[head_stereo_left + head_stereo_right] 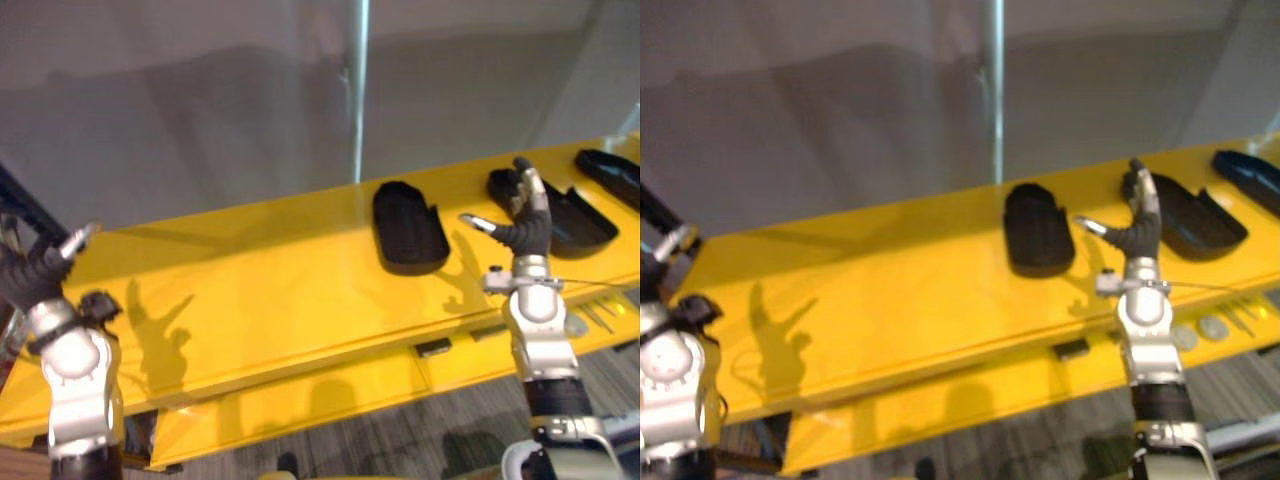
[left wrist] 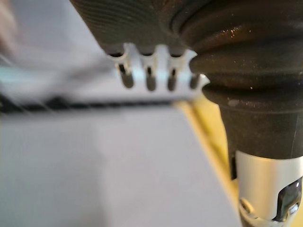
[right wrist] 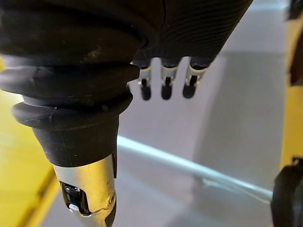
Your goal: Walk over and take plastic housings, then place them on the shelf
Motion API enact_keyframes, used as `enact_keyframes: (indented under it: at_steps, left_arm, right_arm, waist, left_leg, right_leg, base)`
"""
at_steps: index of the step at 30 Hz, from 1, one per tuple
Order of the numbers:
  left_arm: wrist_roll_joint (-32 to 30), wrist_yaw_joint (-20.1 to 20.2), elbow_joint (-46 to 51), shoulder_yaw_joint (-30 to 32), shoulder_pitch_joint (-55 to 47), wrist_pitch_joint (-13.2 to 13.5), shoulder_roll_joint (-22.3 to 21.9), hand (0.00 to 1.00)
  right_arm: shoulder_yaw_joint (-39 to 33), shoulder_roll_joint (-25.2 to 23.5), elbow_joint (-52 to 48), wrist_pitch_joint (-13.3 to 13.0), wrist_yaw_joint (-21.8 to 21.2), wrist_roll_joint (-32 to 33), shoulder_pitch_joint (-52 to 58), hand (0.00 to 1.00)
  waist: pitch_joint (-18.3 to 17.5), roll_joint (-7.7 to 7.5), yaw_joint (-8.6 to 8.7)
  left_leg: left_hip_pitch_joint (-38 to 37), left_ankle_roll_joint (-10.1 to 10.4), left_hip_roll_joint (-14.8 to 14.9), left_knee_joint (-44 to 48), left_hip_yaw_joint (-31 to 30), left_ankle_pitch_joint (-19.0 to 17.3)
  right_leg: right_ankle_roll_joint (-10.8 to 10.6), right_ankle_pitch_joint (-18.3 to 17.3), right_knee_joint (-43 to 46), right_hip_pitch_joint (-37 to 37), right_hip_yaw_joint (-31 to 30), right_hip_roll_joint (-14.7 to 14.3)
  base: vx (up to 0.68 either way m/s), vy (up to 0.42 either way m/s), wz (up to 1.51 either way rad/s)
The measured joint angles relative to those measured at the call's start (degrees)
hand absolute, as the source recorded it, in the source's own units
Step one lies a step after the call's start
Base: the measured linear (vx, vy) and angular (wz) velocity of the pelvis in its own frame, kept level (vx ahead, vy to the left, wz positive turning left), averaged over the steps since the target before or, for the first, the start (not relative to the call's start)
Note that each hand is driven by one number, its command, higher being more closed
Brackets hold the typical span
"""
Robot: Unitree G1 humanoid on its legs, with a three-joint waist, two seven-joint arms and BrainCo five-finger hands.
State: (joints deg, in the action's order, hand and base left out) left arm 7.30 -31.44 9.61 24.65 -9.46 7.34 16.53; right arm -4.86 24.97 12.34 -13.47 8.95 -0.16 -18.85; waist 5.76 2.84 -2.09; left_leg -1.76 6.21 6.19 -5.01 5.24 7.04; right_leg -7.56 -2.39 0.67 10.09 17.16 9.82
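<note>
1. Three black plastic housings lie on the yellow worktop [image 1: 250, 290], all on its right half. They are the left housing [image 1: 410, 228], the middle housing [image 1: 572, 220] and the right housing [image 1: 612, 172], which sits at the far right edge.
2. The right hand [image 1: 527, 228] is raised over the near right part of the worktop. Its fingers are straight and point toward the far side, its thumb is spread to the left, and it holds nothing. Its own wrist view shows the fingers [image 3: 164, 85] straight with nothing between them.
3. The middle housing lies directly beyond this hand, and the fingers cover its far left end in the head views. I cannot tell whether they touch it.
4. The middle housing's long axis runs from far left to near right. The left housing sits just to the left of the thumb, and its long axis runs nearly straight from near to far.
5. The left hand [image 1: 38, 268] hovers at the left end of the worktop, well apart from every housing. Its fingers [image 2: 150, 78] are loosely extended and it is empty.
6. Judging from this, nothing has been taken yet and the step in hand is the reach.
7. The right arm is much the nearer. A short move forward and down would bring it onto the middle housing, and it would need to close across the narrow width rather than along the length.
8. A lower yellow tier [image 1: 330, 395] runs beneath the worktop. I cannot tell whether it is the shelf meant.
</note>
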Motion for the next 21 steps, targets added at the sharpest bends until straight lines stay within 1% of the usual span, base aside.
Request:
enact_keyframes:
  at_steps: [1,3,4,6,8,9,10,11,12,14,15,16,17,18,21]
  left_arm:
    - [-0.99,-0.27,-1.75,0.17,-1.21,-0.04,-0.67,0.00]
    - [-2.68,-1.63,-9.81,0.35,-4.20,0.17,-3.01,0.00]
    - [-2.62,-1.87,-15.95,-0.01,-4.64,0.52,-4.08,0.00]
    - [-2.61,-1.92,-25.58,-1.38,-5.24,1.40,-5.65,0.00]
    - [-2.60,-1.52,-30.63,-2.71,-5.94,2.63,-6.37,0.00]
    - [-2.49,-0.84,-33.25,-3.93,-6.46,3.35,-6.44,0.00]
    - [-1.52,-0.11,-35.28,-4.98,-6.45,4.36,-6.45,0.00]
    - [-1.11,0.35,-36.02,-5.39,-6.41,4.88,-6.45,0.00]
    - [-0.86,0.75,-37.46,-5.87,-6.64,5.59,-6.46,0.00]
    - [-0.44,1.68,-39.64,-5.85,-6.92,6.36,-6.54,0.00]
    - [-0.39,2.42,-41.02,-5.85,-6.97,6.58,-6.79,0.00]
    - [-0.14,3.27,-42.22,-6.28,-6.93,6.60,-7.17,0.00]
    - [0.14,3.52,-42.70,-6.46,-6.97,6.60,-7.29,0.00]
    - [1.46,4.32,-44.54,-7.28,-7.61,6.57,-7.82,0.00]
    - [3.06,6.21,-46.84,-8.00,-8.82,6.37,-8.62,0.00]
  right_arm:
    - [0.20,0.00,0.17,0.89,0.11,-0.02,0.00,0.00]
    - [0.51,0.00,3.77,4.16,1.84,1.33,-0.46,0.00]
    - [0.15,0.03,8.73,6.28,3.40,3.06,-1.78,0.00]
    - [-1.64,0.10,19.79,8.89,5.36,5.82,-6.19,0.00]
    - [-2.56,1.15,26.70,9.27,6.13,7.50,-9.77,0.00]
    - [-2.91,2.74,31.37,9.30,6.21,8.54,-13.04,0.00]
    - [-2.95,4.99,35.06,9.29,6.27,9.02,-16.45,0.00]
    - [-2.96,6.10,36.75,9.28,6.28,9.06,-18.22,0.00]
    - [-2.97,8.01,39.11,9.08,6.34,9.15,-21.13,0.00]
    - [-2.95,9.44,40.90,7.47,6.50,9.74,-24.92,0.00]
    - [-2.94,10.57,41.70,6.97,6.33,10.49,-26.90,0.00]
    - [-2.95,12.24,42.88,7.01,5.78,10.75,-28.55,0.00]
    - [-2.95,12.70,43.21,7.04,5.58,10.77,-29.08,0.00]
    - [-2.91,13.82,44.67,7.07,4.24,11.02,-31.08,0.00]
    - [-2.75,16.13,46.22,7.29,0.28,13.11,-33.64,0.00]
  waist:
    - [-0.22,-0.09,-0.33]
    - [-0.90,-0.80,-1.30]
    - [-1.27,-1.38,-1.93]
    - [-1.17,-2.31,-2.93]
    - [-0.89,-2.82,-3.57]
    - [-0.73,-2.97,-3.90]
    - [-0.54,-2.81,-3.97]
    - [-0.27,-2.67,-4.02]
    - [0.04,-2.33,-4.08]
    - [0.85,-1.76,-4.09]
    - [1.24,-1.11,-4.78]
    - [1.86,-0.64,-5.15]
    - [2.14,-0.46,-5.26]
    - [3.34,0.20,-5.46]
    - [6.35,0.98,-5.41]
  left_leg:
    - [0.06,-0.02,0.00,0.00,0.02,0.05]
    - [0.30,-0.06,0.02,-0.02,0.07,0.12]
    - [0.57,-0.10,0.03,-0.02,0.08,0.15]
    - [0.86,-0.14,0.04,-0.02,0.10,0.26]
    - [1.07,-0.15,-0.03,-0.02,0.15,0.28]
    - [1.46,-0.47,-0.15,-0.01,-0.10,0.66]
    - [1.88,-0.30,-0.34,0.00,-0.79,1.16]
    - [1.87,-0.33,-0.46,0.00,-1.20,1.21]
    - [1.70,-0.34,-0.82,0.00,-1.98,1.24]
    - [1.26,-0.34,-1.01,0.01,-2.58,1.24]
    - [1.47,-0.34,-1.01,0.01,-2.82,1.27]
    - [1.76,-0.38,-1.08,0.01,-3.32,1.45]
    - [1.79,-0.40,-1.11,0.01,-3.47,1.50]
    - [1.80,-0.43,-1.16,0.01,-3.80,1.65]
    - [1.95,-0.71,-1.40,0.03,-4.86,1.81]
  right_leg:
    - [0.00,0.00,-0.05,-0.04,0.02,0.00]
    - [-0.24,0.16,-0.49,-0.02,0.07,-0.02]
    - [-0.37,0.32,-0.73,-0.12,0.12,-0.04]
    - [-0.30,0.67,-1.23,-0.03,0.27,-0.12]
    - [-0.23,1.24,-1.53,0.22,0.30,-0.14]
    - [-0.36,1.41,-1.77,0.25,0.72,-0.11]
    - [-0.80,1.90,-1.87,0.34,1.74,-0.03]
    - [-0.83,1.93,-1.88,0.64,1.90,-0.01]
    - [-0.76,1.84,-2.09,1.49,3.07,0.19]
    - [-0.72,1.75,-2.37,2.49,3.71,0.22]
    - [-0.72,1.74,-2.32,2.38,3.88,0.19]
    - [-0.76,1.64,-2.15,2.37,4.47,0.21]
    - [-0.80,1.56,-2.03,2.38,4.62,0.23]
    - [-0.84,0.76,-0.59,1.93,4.77,0.46]
    - [-0.93,-1.70,4.14,0.20,5.32,1.34]
  base:
    - [-0.02,0.007,0.08]
    - [0.00,0.000,0.00]
    - [0.01,0.001,0.04]
    - [0.01,0.000,0.02]
    - [0.04,-0.002,0.02]
    - [0.04,-0.009,0.18]
    - [0.04,-0.010,0.25]
    - [0.03,-0.012,0.34]
    - [0.03,-0.014,0.34]
    - [0.01,-0.016,0.21]
    - [-0.01,-0.014,0.12]
    - [-0.01,-0.014,0.14]
    - [-0.02,-0.012,0.17]
    - [-0.04,-0.007,0.15]
    - [-0.05,-0.003,0.16]
